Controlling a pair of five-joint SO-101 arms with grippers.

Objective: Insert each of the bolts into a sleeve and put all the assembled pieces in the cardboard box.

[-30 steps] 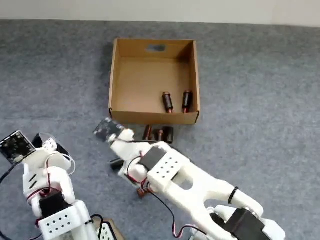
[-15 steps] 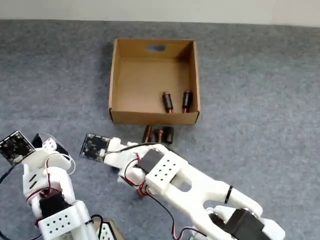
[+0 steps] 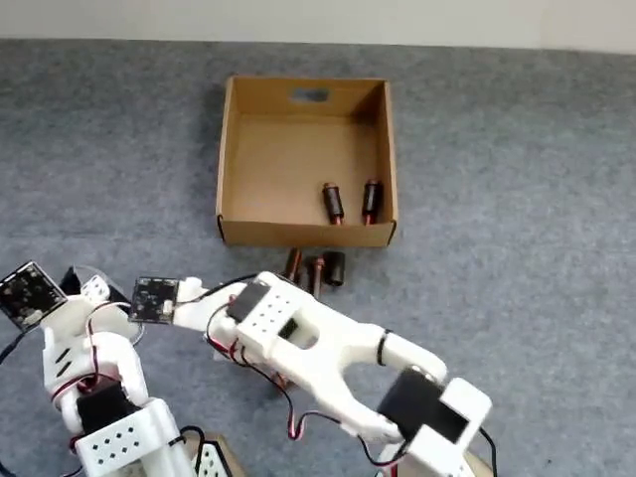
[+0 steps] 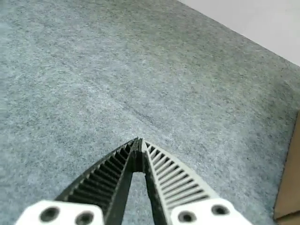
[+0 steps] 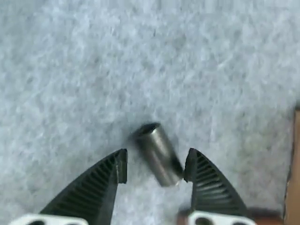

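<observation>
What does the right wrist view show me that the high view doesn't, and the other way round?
Right wrist view: a dark sleeve lying on its side inside the open right gripper, its hollow end visible. High view: the cardboard box holding two assembled pieces, plus three loose pieces just outside its front wall. Both: the grey carpet.

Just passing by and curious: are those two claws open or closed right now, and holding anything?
Left gripper: closed, empty.
Right gripper: open around a metal sleeve, not gripping it.
</observation>
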